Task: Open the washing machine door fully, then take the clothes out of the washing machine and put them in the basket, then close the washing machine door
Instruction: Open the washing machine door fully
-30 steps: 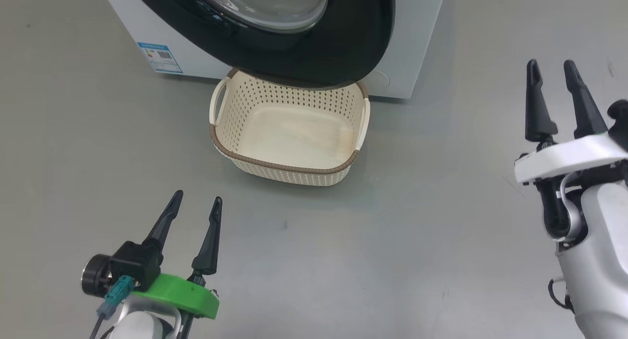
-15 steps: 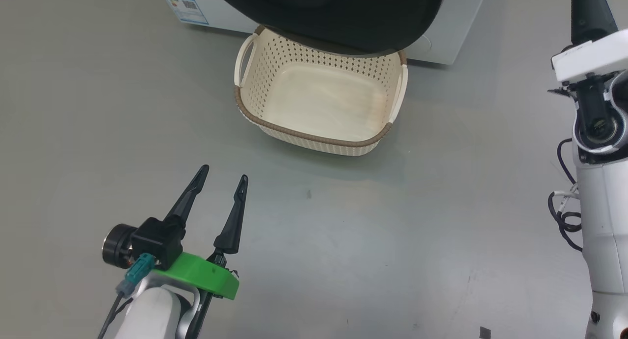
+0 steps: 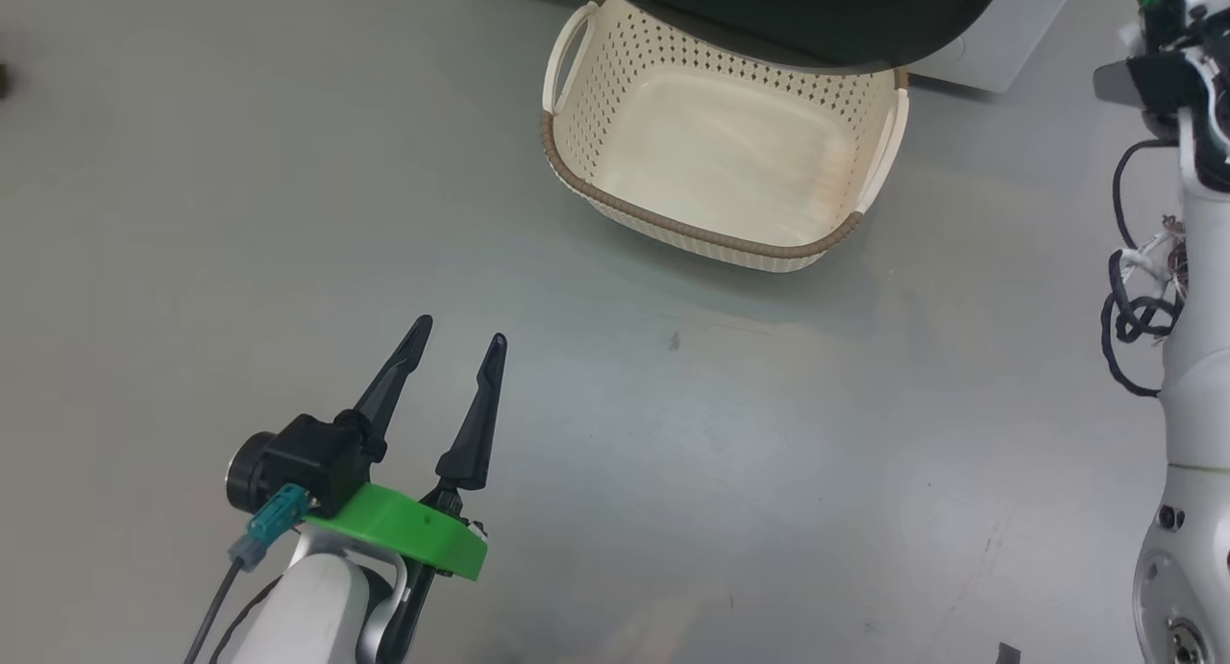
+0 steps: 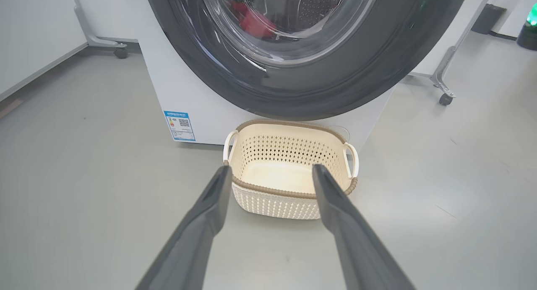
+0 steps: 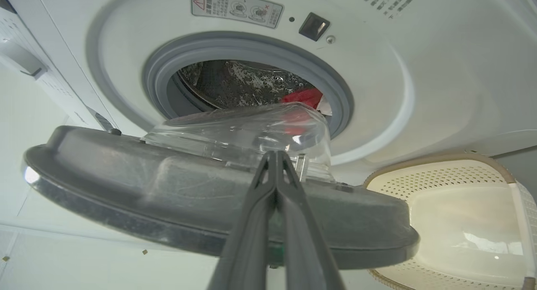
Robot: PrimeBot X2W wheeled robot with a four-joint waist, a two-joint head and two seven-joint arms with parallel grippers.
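1. One step is under way: the washing machine door (image 5: 168, 206) stands partly swung out from the washing machine (image 5: 377, 71) and hangs over the basket (image 3: 692, 230), which sits just in front of it. I judge the door not fully open yet.
2. Right tool (image 5: 275, 155): pressed together on nothing, its tip at the door's inner side. I cannot tell whether it touches.
3. Left tool (image 3: 460, 329): spread wide and empty, well in front of the washing machine.
4. Left to do: the clothes (image 5: 300, 97) lie inside the washing machine, the basket is empty, and the door must then be closed.

One basket (image 4: 272, 206) just beyond the left gripper (image 3: 460, 330), one washing machine (image 4: 176, 97) behind it, one door (image 4: 293, 92), one red garment (image 5: 302, 97) showing inside
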